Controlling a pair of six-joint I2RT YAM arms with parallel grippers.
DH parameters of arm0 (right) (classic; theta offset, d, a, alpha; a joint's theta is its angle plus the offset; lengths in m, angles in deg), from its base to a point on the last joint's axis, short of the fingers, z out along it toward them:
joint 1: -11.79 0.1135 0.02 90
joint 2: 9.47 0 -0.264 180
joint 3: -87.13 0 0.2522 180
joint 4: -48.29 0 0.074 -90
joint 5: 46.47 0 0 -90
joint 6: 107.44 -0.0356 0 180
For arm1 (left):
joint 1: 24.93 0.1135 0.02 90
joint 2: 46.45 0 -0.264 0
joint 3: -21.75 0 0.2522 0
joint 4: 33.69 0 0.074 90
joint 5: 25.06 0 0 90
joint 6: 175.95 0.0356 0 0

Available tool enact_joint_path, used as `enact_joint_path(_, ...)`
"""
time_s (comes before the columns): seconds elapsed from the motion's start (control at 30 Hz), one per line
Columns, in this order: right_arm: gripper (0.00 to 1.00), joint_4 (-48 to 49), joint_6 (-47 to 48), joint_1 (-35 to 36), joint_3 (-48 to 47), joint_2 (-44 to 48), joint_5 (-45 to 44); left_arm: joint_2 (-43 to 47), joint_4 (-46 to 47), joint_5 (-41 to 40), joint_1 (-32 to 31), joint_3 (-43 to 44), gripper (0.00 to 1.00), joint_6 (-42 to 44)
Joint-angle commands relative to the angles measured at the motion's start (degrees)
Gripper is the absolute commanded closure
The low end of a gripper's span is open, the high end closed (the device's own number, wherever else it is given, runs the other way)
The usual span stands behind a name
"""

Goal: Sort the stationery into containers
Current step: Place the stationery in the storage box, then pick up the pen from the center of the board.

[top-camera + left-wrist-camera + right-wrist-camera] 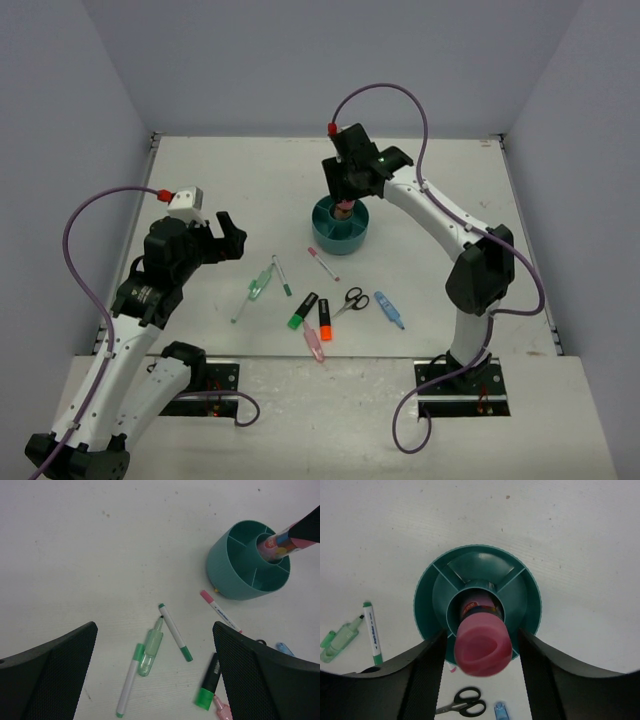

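It had the look of a robotics lab cell, not a home or an office. A bare white bench was boxed in on three sides by plain, pale grey walls with nothing hung on them. Two white-and-black robot arms were bolted to black base plates at its near edge, purple cables looping from their wrists. Only a teal organizer and scattered stationery lay on the bench
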Motion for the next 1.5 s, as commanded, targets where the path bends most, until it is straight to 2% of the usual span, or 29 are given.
enact_joint_path(0.0,0.36,-0.46,0.44,0.94,-3.20,3.62,-1.07,0.15,2.17,1.05,0.17,-0.34,0.00,2.15)
enact_joint_path(0.03,0.29,-0.23,0.39,0.94,-2.97,4.84,-0.72,0.09,2.17,1.05,0.17,-0.34,0.00,2.15)
enact_joint_path(0.1,0.22,-0.19,0.28,0.94,-2.42,7.04,-0.55,-0.09,2.17,1.05,0.17,-0.27,0.00,2.15)
enact_joint_path(0.23,0.20,-1.33,0.09,0.94,0.74,13.64,-1.79,-0.10,2.14,0.91,0.17,-0.26,0.00,2.15)
enact_joint_path(0.37,0.18,0.11,-0.64,0.97,13.59,23.80,-0.95,0.15,1.81,-0.23,0.14,-0.17,0.00,1.97)
enact_joint_path(0.53,0.19,-3.39,-3.70,0.94,32.74,30.37,0.33,-0.41,1.90,0.28,0.17,-0.15,0.00,1.90)
enact_joint_path(0.63,0.21,-2.62,-6.35,1.01,41.08,31.73,0.61,-0.71,1.81,0.60,0.17,-0.08,0.00,1.97)
enact_joint_path(0.77,0.24,-0.93,-8.30,1.12,46.50,34.68,1.79,-0.50,1.81,0.62,0.17,-0.08,0.00,1.97)
enact_joint_path(0.9,0.30,0.42,-8.35,1.31,48.94,33.93,4.89,-0.11,1.90,0.61,0.17,-0.08,0.00,1.97)
enact_joint_path(1.17,0.44,3.09,-8.28,3.13,51.55,25.98,7.70,0.24,1.99,0.90,0.17,-0.25,0.00,1.97)
enact_joint_path(1.47,0.45,3.40,-9.04,4.11,49.54,19.87,7.41,0.80,1.99,0.97,0.08,-0.39,0.00,1.97)
